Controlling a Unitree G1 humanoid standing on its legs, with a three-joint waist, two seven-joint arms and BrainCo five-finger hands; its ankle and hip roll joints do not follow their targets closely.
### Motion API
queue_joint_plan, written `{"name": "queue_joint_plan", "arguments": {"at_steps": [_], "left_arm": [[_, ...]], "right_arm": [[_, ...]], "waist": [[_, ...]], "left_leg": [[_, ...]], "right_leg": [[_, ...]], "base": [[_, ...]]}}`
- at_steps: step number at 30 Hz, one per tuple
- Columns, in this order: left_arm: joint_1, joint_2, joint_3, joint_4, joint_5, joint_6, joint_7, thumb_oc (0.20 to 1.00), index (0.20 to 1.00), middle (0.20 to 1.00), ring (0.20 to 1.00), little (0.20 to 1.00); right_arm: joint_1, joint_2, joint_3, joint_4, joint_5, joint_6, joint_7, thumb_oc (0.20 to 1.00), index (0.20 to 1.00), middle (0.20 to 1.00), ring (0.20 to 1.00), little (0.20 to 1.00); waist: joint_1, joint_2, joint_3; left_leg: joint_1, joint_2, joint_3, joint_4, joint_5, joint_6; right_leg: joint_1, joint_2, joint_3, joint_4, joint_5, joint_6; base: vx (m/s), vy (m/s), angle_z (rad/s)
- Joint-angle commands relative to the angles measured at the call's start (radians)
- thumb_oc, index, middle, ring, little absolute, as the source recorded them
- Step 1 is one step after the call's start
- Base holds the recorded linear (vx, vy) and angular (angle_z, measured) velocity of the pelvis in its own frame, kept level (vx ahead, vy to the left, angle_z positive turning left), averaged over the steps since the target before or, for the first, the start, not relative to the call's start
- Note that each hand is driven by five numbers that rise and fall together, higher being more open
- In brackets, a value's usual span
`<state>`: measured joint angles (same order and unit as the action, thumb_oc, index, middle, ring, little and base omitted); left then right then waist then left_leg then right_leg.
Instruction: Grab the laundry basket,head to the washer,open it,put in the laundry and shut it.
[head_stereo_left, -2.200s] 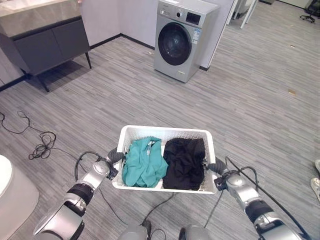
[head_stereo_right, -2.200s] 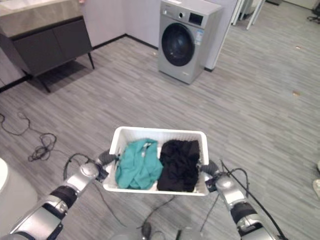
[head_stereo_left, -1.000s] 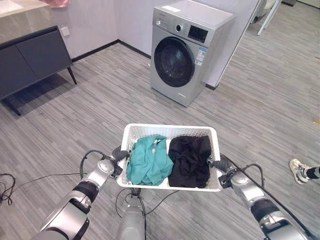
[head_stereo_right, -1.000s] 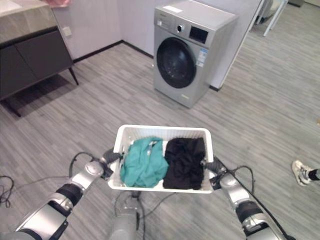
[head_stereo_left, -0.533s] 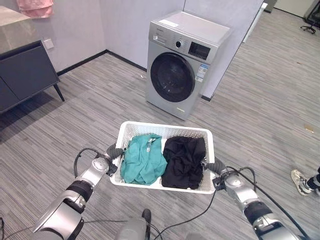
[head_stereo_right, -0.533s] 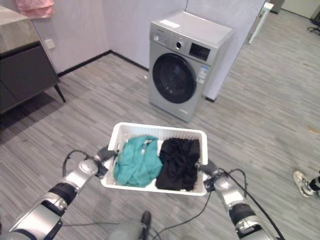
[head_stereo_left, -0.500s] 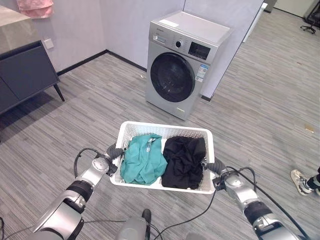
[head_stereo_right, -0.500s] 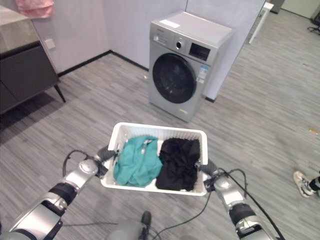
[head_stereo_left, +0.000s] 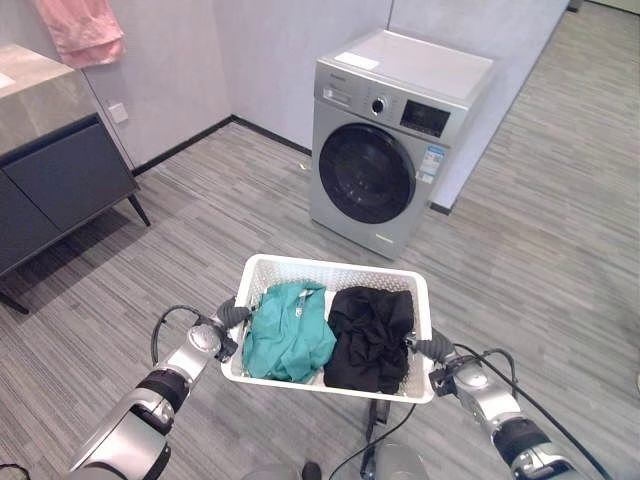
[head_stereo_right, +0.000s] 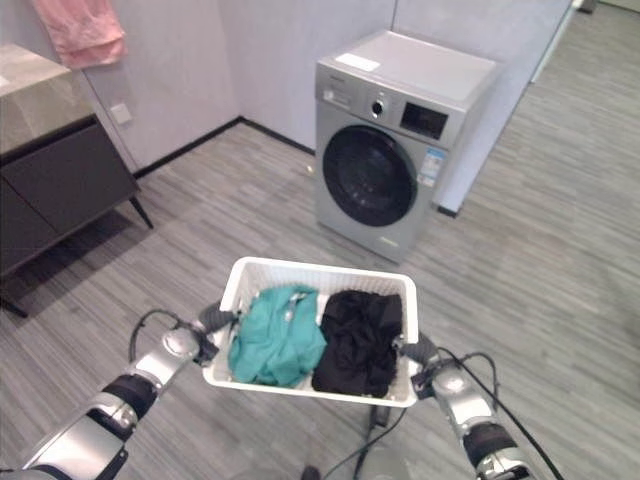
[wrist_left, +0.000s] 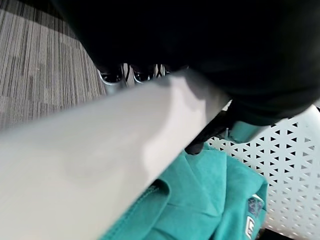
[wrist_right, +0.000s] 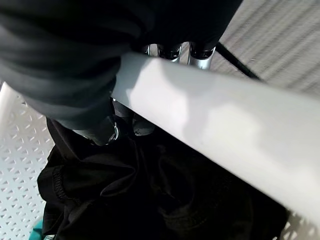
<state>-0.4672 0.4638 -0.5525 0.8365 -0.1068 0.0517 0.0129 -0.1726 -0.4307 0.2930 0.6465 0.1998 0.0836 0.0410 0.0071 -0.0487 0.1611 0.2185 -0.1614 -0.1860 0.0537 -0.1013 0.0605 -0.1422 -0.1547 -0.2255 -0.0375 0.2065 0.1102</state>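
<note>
I hold a white perforated laundry basket (head_stereo_left: 330, 271) off the floor in front of me. My left hand (head_stereo_left: 226, 318) is curled round its left rim (wrist_left: 110, 145), my right hand (head_stereo_left: 430, 349) round its right rim (wrist_right: 215, 125). Inside lie a teal garment (head_stereo_left: 288, 335) on the left and a black garment (head_stereo_left: 372, 337) on the right. The silver front-loading washer (head_stereo_left: 395, 140) stands straight ahead against the wall, its round dark door (head_stereo_left: 366, 187) closed. The basket's far edge is a short stretch of floor away from it.
A dark cabinet with a stone top (head_stereo_left: 55, 175) stands at the left on thin legs. A pink cloth (head_stereo_left: 82, 30) hangs on the wall above it. Grey plank floor (head_stereo_left: 200, 220) spreads around the washer.
The camera has moved on towards the washer, which now sits nearer and further right. Both hands keep the same hold on the basket. The person's shoe at the right has left the view.
</note>
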Motion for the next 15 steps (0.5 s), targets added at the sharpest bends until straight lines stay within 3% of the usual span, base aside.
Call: {"name": "queue_joint_plan", "arguments": {"at_steps": [1, 2, 3, 4, 5, 7, 9, 12, 15], "left_arm": [[-0.075, 0.023, 0.034, -0.044, 0.02, -0.084, 0.016, 0.2, 0.2, 0.2, 0.2, 0.2], [-0.075, 0.023, 0.034, -0.044, 0.02, -0.084, 0.016, 0.2, 0.2, 0.2, 0.2, 0.2], [-0.076, 0.026, 0.037, -0.046, 0.015, -0.082, 0.016, 0.2, 0.2, 0.2, 0.2, 0.2], [-0.081, 0.039, 0.04, -0.059, 0.004, -0.074, 0.015, 0.2, 0.2, 0.2, 0.2, 0.2], [-0.081, 0.039, 0.04, -0.06, 0.004, -0.074, 0.015, 0.2, 0.2, 0.2, 0.2, 0.2], [-0.09, 0.051, 0.049, -0.074, -0.008, -0.07, 0.02, 0.2, 0.2, 0.2, 0.2, 0.2], [-0.099, 0.061, 0.052, -0.09, -0.026, -0.069, 0.024, 0.2, 0.2, 0.2, 0.2, 0.2], [-0.124, 0.059, 0.041, -0.1, -0.04, -0.059, 0.026, 0.2, 0.2, 0.2, 0.2, 0.2], [-0.145, 0.058, 0.034, -0.087, -0.043, -0.065, 0.031, 0.2, 0.2, 0.2, 0.2, 0.2]], "right_arm": [[-0.075, -0.086, -0.052, -0.037, 0.006, -0.079, -0.008, 0.2, 0.2, 0.2, 0.2, 0.2], [-0.075, -0.086, -0.052, -0.037, 0.006, -0.079, -0.008, 0.2, 0.2, 0.2, 0.2, 0.2], [-0.077, -0.089, -0.051, -0.039, 0.009, -0.081, -0.011, 0.2, 0.2, 0.2, 0.2, 0.2], [-0.078, -0.097, -0.052, -0.054, 0.02, -0.082, -0.015, 0.2, 0.2, 0.2, 0.2, 0.2], [-0.078, -0.096, -0.053, -0.054, 0.02, -0.081, -0.015, 0.2, 0.2, 0.2, 0.2, 0.2], [-0.078, -0.108, -0.052, -0.071, 0.023, -0.084, -0.019, 0.2, 0.2, 0.2, 0.2, 0.2], [-0.086, -0.116, -0.047, -0.066, 0.028, -0.084, -0.027, 0.2, 0.2, 0.2, 0.2, 0.2], [-0.098, -0.119, -0.044, -0.066, 0.036, -0.079, -0.036, 0.2, 0.2, 0.2, 0.2, 0.2], [-0.102, -0.12, -0.043, -0.071, 0.03, -0.082, -0.035, 0.2, 0.2, 0.2, 0.2, 0.2]], "waist": [[0.006, -0.003, -0.074], [0.005, -0.001, -0.074], [0.007, -0.003, -0.078], [0.017, -0.021, -0.07], [0.015, -0.02, -0.07], [0.034, -0.036, -0.051], [0.048, -0.048, -0.031], [0.069, -0.067, -0.013], [0.08, -0.064, -0.014]], "left_leg": [[0.005, 0.262, 0.069, 0.166, -0.038, -0.117], [0.005, 0.264, 0.068, 0.166, -0.039, -0.118], [-0.013, 0.287, 0.066, 0.224, 0.014, -0.13], [-0.091, 0.307, 0.06, 0.391, 0.093, -0.125], [-0.097, 0.308, 0.057, 0.4, 0.089, -0.125], [-0.179, 0.303, 0.039, 0.564, 0.149, -0.104], [-0.239, 0.324, 0.051, 0.642, 0.185, -0.083], [-0.339, 0.357, 0.091, 0.599, 0.157, -0.065], [-0.367, 0.367, 0.101, 0.384, 0.124, -0.086]], "right_leg": [[0.025, 0.001, 0.015, 0.104, -0.101, 0.053], [0.025, 0.002, 0.013, 0.105, -0.102, 0.052], [0.043, 0.021, 0.002, 0.115, -0.127, 0.036], [0.087, 0.049, -0.004, 0.118, -0.162, 0.0], [0.086, 0.05, -0.006, 0.118, -0.162, 0.0], [0.122, 0.077, 0.002, 0.117, -0.188, -0.035], [0.144, 0.1, 0.007, 0.126, -0.219, -0.061], [0.181, 0.111, 0.005, 0.118, -0.25, -0.071], [0.201, 0.114, 0.014, 0.118, -0.276, -0.058]], "base": [[0.34, -0.273, 0.72], [0.32, -0.281, 0.45], [0.26, -0.305, 0.24], [0.25, -0.3, 0.14], [0.21, -0.291, 0.04], [0.12, -0.216, -0.02], [0.12, -0.228, -0.23], [0.14, -0.126, -0.08], [0.2, 0.054, -0.14]]}}
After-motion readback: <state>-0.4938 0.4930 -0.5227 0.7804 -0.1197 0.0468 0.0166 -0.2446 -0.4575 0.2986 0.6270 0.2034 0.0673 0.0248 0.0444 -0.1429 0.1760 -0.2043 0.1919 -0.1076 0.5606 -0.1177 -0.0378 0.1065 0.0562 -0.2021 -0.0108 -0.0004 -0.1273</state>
